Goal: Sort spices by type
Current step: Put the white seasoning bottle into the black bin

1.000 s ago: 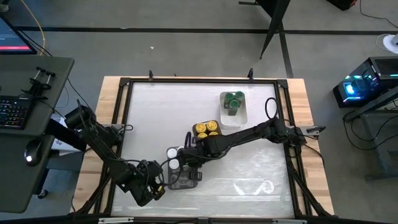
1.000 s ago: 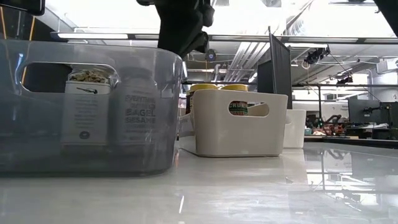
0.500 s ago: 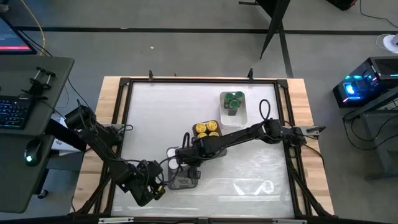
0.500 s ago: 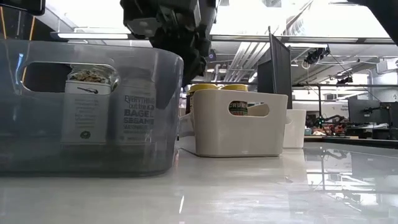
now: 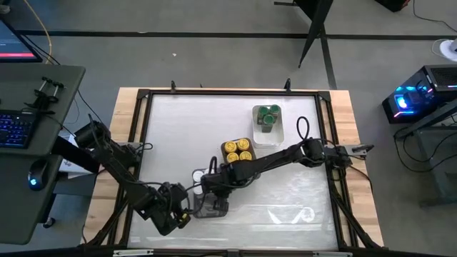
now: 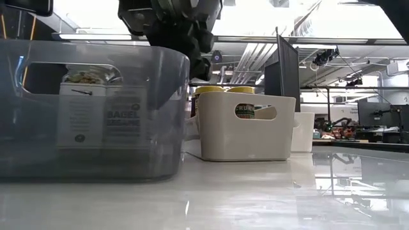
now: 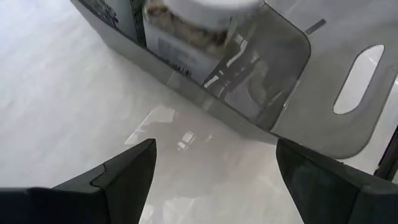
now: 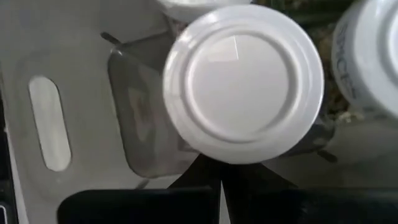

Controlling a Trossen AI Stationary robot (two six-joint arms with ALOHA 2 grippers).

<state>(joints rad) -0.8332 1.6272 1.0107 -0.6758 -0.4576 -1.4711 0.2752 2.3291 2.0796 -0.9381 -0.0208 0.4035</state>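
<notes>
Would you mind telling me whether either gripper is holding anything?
Nothing: the right gripper is shut empty beside a white-lidded spice jar; the left gripper is open.

The bench (image 5: 285,114) has a white top that looks smooth and glossy, mirroring the ceiling lights in the low view, inside a rim of pale bare wood. The grey tray (image 6: 160,128) is see-through smoky plastic with a shiny wall. The white tray (image 6: 243,137) is opaque, satin-smooth plastic. The spice jars (image 6: 83,115) look clear-walled with printed paper labels; one jar's white lid (image 8: 242,81) is smooth, slightly glossy plastic.
</notes>
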